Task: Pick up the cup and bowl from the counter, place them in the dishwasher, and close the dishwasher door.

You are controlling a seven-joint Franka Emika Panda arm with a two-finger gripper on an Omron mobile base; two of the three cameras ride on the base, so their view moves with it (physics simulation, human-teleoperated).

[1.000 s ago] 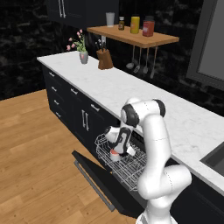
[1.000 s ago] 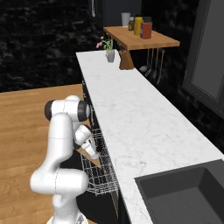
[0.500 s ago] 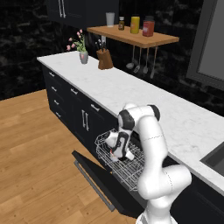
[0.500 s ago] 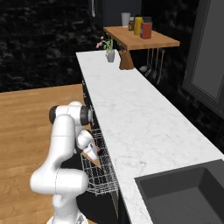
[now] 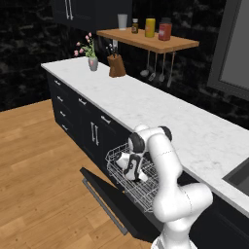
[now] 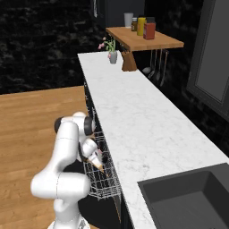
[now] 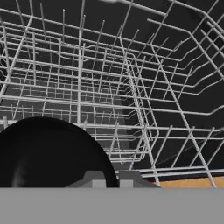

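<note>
From left to right: the dishwasher door (image 5: 114, 202) hangs open, then the wire rack (image 5: 127, 182). The end effector (image 5: 132, 173), shut on the black bowl (image 7: 48, 153), sits low in the rack. The bowl is being placed; next it likely needs releasing. The worktop (image 5: 160, 109) lies right.

The bowl (image 7: 48, 153), round and all black, sits low over the white wire rack (image 7: 131, 100) of the dishwasher (image 5: 131, 194), its rim pinched by the closed end effector (image 7: 112, 183) (fingertips barely showing). The rack is pulled out over the dishwasher door (image 5: 104, 194), a flat black panel tilted partway open, beneath the white marble surface (image 5: 160, 109).
</note>
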